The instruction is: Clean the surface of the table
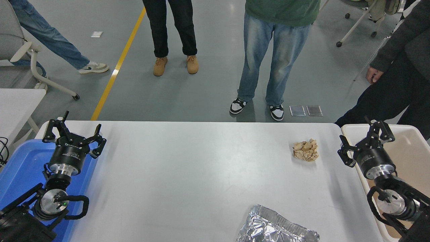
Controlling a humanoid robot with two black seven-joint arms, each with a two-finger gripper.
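White worktop [188, 174]: it filled the middle of the view, between both arms.
Right pincer [364, 141]: fingers spread wide, holding nothing, above the left edge of the beige bin [413, 141], just right of the worktop's rim.
Crumpled brown paper [305, 150]: on the worktop, near the right pincer, to its left.
Foil bag [275, 227]: nearer to the camera than this pincer, at the worktop's front edge.
Left pincer [72, 132]: wide too, parked far left over the blue tray [20, 168].

Bright, even overhead light, sharp focus
Soft sheen on the counter [188, 174]; glare on the foil [275, 228]; faint shadows
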